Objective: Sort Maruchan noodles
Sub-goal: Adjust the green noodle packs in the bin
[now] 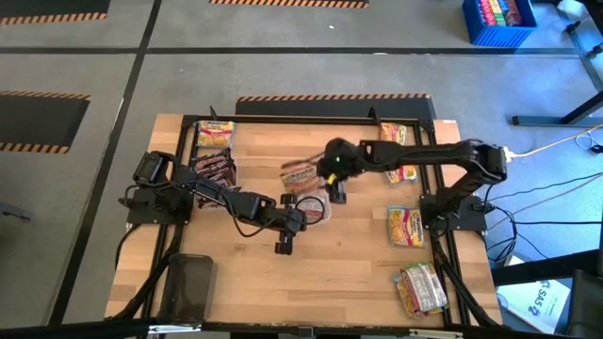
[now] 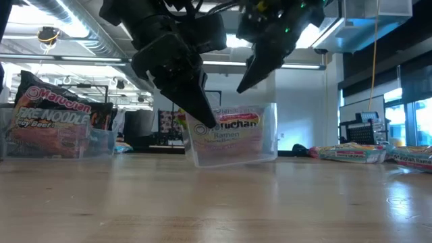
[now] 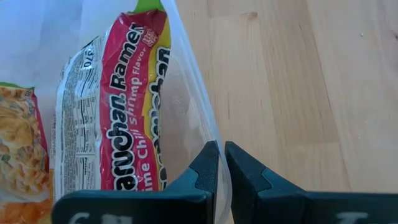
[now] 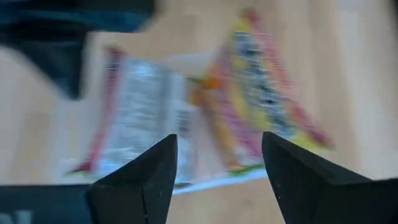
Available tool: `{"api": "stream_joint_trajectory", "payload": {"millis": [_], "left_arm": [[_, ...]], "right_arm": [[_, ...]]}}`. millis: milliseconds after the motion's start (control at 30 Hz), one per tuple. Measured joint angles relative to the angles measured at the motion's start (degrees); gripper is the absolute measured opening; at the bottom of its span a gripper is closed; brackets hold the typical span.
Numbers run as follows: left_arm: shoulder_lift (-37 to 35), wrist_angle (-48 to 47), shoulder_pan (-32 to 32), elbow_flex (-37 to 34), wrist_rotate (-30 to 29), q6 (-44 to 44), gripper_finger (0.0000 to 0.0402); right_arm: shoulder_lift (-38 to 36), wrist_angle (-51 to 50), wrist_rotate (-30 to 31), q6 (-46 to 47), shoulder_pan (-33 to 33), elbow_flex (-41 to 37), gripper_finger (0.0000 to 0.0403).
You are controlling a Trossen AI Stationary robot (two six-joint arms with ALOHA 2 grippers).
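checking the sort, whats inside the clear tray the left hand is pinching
The clear tray holds a Lime Chili Shrimp packet on edge, with a second, orange packet beside it. The left hand pinches its wall. Anything beneath them is hidden.

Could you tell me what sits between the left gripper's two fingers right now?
In the left wrist view, the left gripper pinches the thin wall of a clear tray; a ramen packet stands just inside it.

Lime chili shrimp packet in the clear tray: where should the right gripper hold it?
Probably its upper edge, from straight above. The packet seems to stand on edge against the clear tray's wall, which the left gripper pinches, so only its top looks free for the open right gripper.
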Motion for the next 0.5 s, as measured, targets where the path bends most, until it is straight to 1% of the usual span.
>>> {"api": "stream_joint_trajectory", "payload": {"millis": [133, 233, 400, 500], "left_arm": [[0.01, 0.0, -0.02, 0.0, -0.04, -0.12, 0.0015], [0.01, 0.0, 0.0, 0.0, -0.05, -0.15, 0.0015], [0.0, 0.17, 0.0, 0.0, -0.11, -0.15, 0.0015], [0.01, 0.2, -0.01, 0.0, -0.13, -0.15, 0.0015]], "right_arm": [[0.3, 1.75, -1.07, -0.12, 3.78, -0.58, 0.0221], [0.45, 4.6, -1.06, 0.32, 5.94, -2.77, 0.0221], [0.45, 8.63, -1.12, 5.38, 8.07, -5.38, 0.0221], [0.45, 13.23, -1.03, 7.81, 8.21, -7.88, 0.0221]]}}
